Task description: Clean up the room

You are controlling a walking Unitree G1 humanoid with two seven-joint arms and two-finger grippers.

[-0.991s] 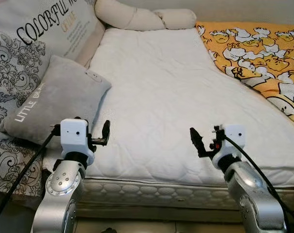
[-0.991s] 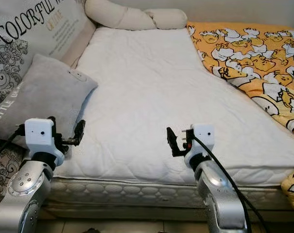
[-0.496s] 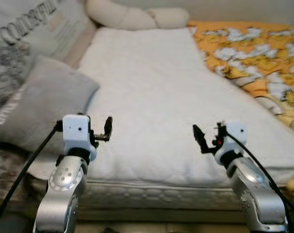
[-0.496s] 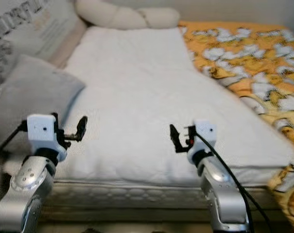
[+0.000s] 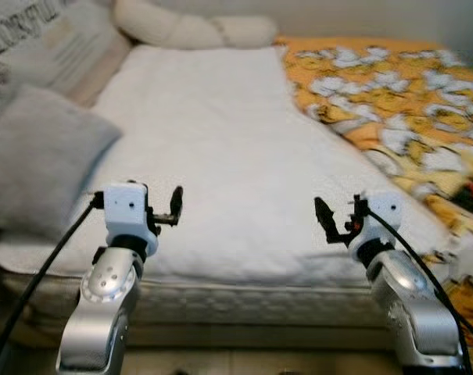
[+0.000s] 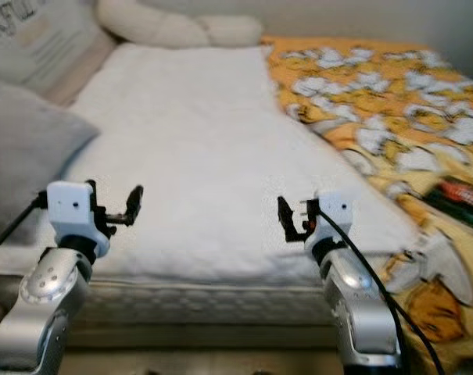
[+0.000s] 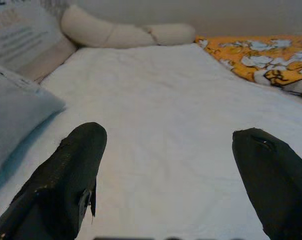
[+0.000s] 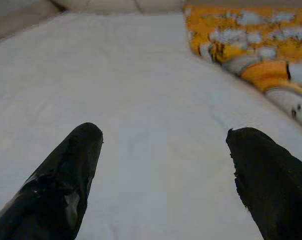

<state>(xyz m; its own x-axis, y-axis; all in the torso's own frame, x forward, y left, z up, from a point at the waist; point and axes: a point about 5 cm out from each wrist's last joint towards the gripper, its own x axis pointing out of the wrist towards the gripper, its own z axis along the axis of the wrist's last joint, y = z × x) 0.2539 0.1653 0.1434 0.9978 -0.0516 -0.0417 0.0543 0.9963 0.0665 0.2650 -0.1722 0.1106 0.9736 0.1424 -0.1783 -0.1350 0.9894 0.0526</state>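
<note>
Both arms are raised over the near edge of the white bed. A grey pillow lies at its left side, an orange duck-print blanket at its right.

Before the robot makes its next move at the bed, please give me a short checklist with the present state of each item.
1. Left gripper open and holding nothing: ok.
2. Right gripper open and holding nothing: ok.
3. Both grippers above the white quilted mattress, not touching it: ok.
4. Orange duck-print blanket tidy: not ok, it lies mostly flat but askew on the bed's right side.
5. Small dark object on the blanket identified: cannot tell, blurred.
</note>
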